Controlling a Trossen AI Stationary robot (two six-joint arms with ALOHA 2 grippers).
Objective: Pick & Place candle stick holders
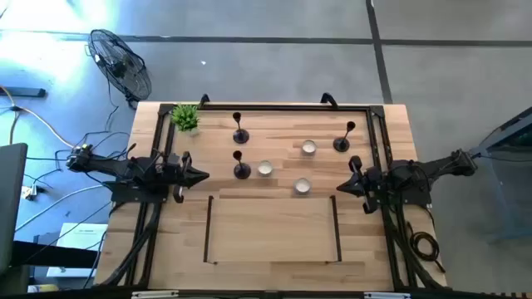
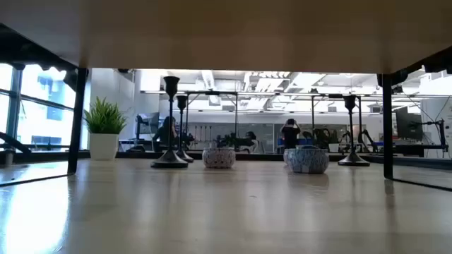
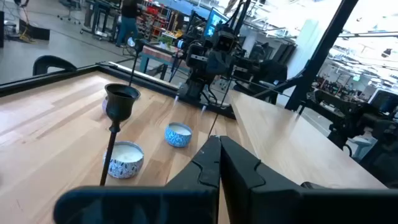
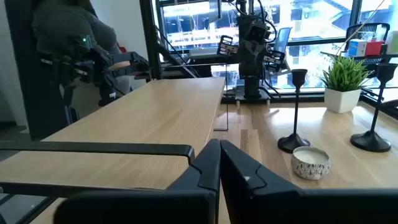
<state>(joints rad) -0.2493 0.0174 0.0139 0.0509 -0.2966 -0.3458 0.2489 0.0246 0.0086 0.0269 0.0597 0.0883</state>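
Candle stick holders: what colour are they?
Black, all three candle stick holders; clearest in the high view.

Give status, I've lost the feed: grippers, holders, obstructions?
Left gripper and right gripper shut, empty. Three candle stick holders upright, untouched. Three small candle tins sit among them.

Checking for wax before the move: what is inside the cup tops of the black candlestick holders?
Nothing rises above the cup of any of the three candle stick holders. The nearest cup looks empty at its rim; its bottom is hidden.
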